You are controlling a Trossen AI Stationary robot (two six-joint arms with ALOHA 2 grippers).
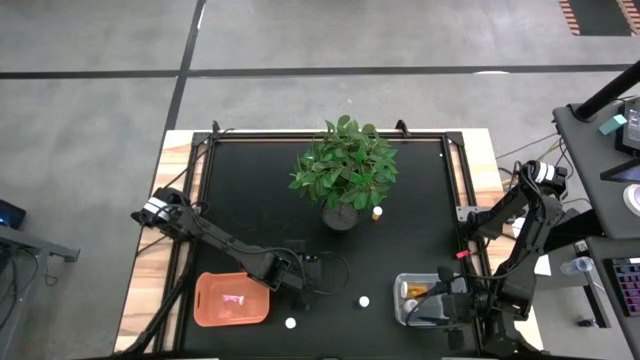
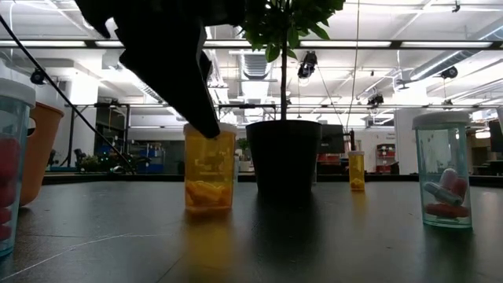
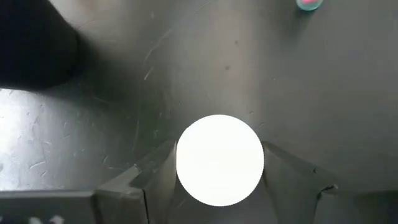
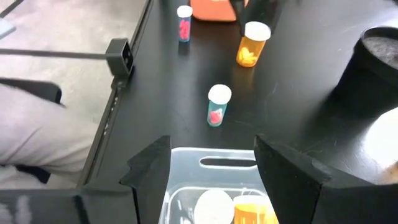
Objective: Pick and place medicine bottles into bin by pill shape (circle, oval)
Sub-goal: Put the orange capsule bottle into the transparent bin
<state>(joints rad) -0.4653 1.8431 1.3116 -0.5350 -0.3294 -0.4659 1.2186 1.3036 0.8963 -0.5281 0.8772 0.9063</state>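
Observation:
An orange medicine bottle (image 2: 210,173) with a white cap (image 3: 219,160) stands upright on the black table, right of the orange bin (image 1: 232,298). My left gripper (image 3: 217,155) is over it, shut on its cap. My right gripper (image 4: 211,168) hovers open above the clear bin (image 1: 420,298) at the near right, with nothing between its fingers. That bin holds an orange bottle (image 4: 252,214) and a white cap (image 4: 213,206). Two clear bottles with pink pills (image 4: 217,106) (image 4: 184,22) stand on their bases near the front edge. My left gripper has the orange bottle's white cap (image 3: 183,162) between its two fingers (image 3: 155,177), one on each side of the cap's rim. The fingers slant down on it from above and from the table's left. The bottle stands upright with its base on the table.
A leafy plant in a dark pot (image 1: 342,175) stands mid-table, with a small orange bottle (image 1: 377,213) just right of the pot. The orange bin holds something pink (image 1: 235,299). Three bottles stand between the two bins.

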